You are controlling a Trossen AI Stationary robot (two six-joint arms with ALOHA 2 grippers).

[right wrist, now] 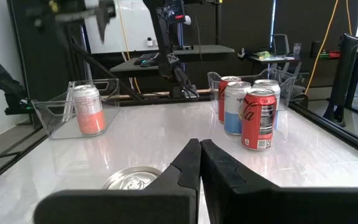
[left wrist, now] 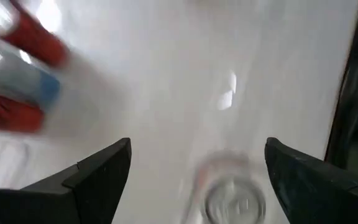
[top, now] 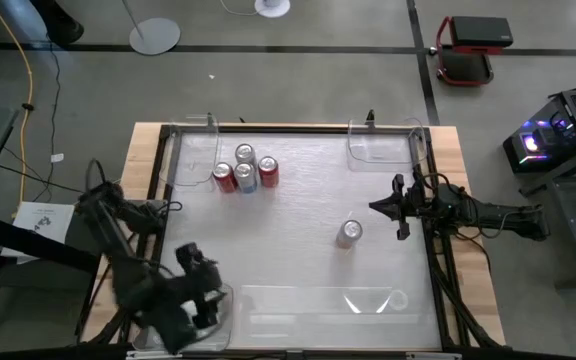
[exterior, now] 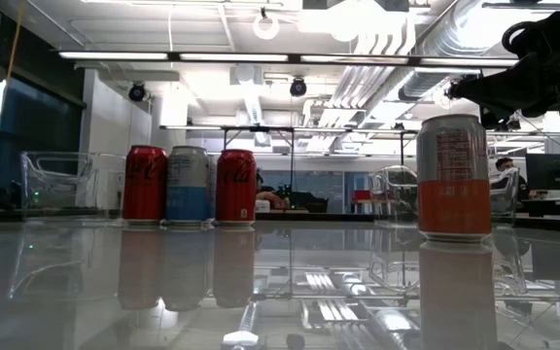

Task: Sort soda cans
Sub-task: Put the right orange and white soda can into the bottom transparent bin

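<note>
Four soda cans stand upright in a cluster (top: 245, 170) at the table's far left: two red, two silver with blue; they also show in the low view (exterior: 189, 185). A silver can with an orange band (top: 349, 233) stands alone right of centre. My right gripper (right wrist: 201, 144) is shut and hovers just to that can's right, its silver top (right wrist: 129, 179) under the fingers. My left gripper (left wrist: 197, 146) is open above the near left corner (top: 200, 285). Another orange-banded can (right wrist: 89, 109) stands below it in a clear bin; its top (left wrist: 229, 199) looks blurred.
Clear plastic bins sit at the far left (top: 193, 140), the far right (top: 383, 145), along the near edge (top: 318, 300) and at the near left corner (top: 218, 312). A dark frame (top: 433, 250) borders the white table top. Open surface lies between the cluster and the lone can.
</note>
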